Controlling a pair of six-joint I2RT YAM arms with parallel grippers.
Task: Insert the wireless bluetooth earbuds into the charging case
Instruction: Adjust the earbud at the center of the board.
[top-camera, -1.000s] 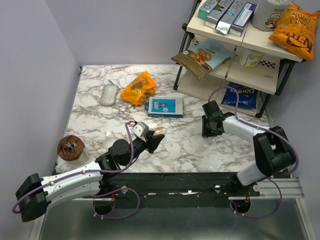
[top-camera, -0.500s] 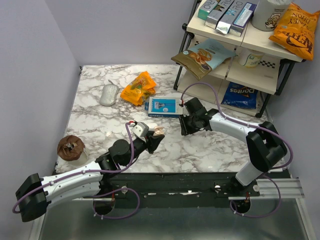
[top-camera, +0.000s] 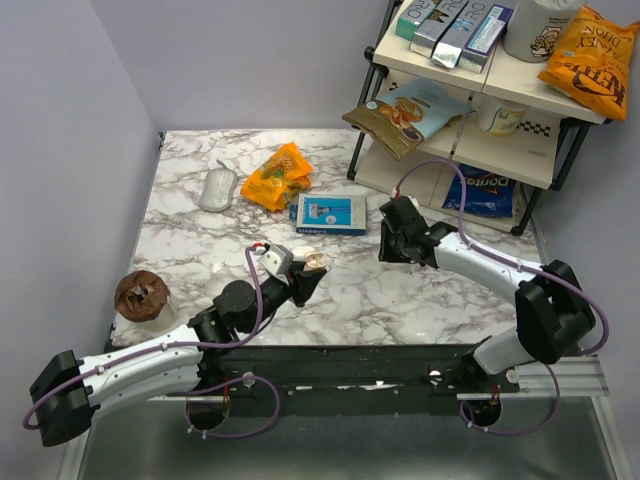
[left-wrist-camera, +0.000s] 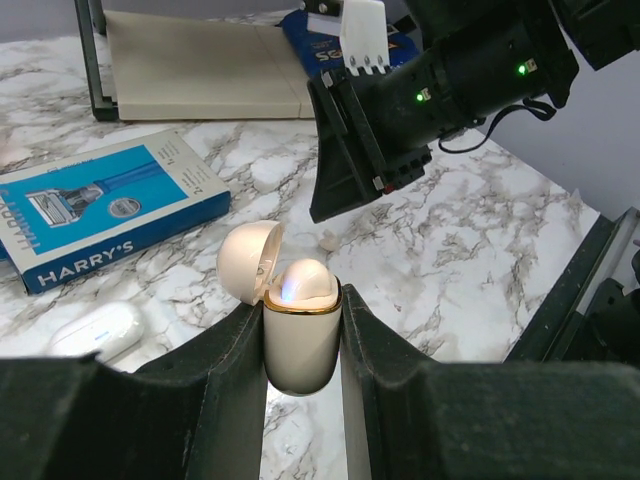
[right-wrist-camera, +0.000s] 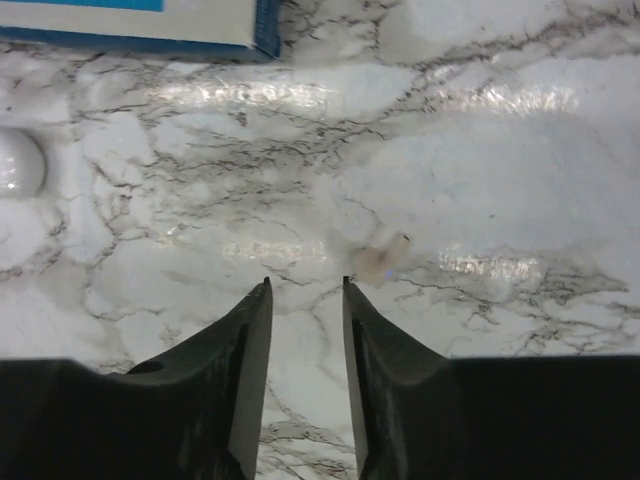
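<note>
My left gripper (left-wrist-camera: 302, 308) is shut on the charging case (left-wrist-camera: 300, 345), a cream-white pill shape with a gold rim, held upright well above the marble. Its lid (left-wrist-camera: 248, 258) is flipped open to the left. A rounded cream earbud (left-wrist-camera: 305, 282) sits in its mouth. In the top view the case (top-camera: 316, 262) is at the table's front centre. A second earbud (right-wrist-camera: 384, 263), small and beige, lies on the marble just ahead and right of my right gripper (right-wrist-camera: 305, 283), which hovers open with nothing between its fingers. From the left wrist that gripper (left-wrist-camera: 338, 170) hangs behind the case.
A blue-and-white Harry's box (top-camera: 330, 213) lies behind both grippers. A small white rounded object (left-wrist-camera: 97, 330) rests left of the case. A grey-white mouse (top-camera: 217, 188), an orange snack bag (top-camera: 277, 176) and a white bin with a brown liner (top-camera: 141, 294) sit to the left. A snack shelf (top-camera: 480, 110) stands back right.
My right arm swung left toward the case, then drew back slightly to the right. Its jaws opened a little. The left gripper kept its hold and barely shifted.
</note>
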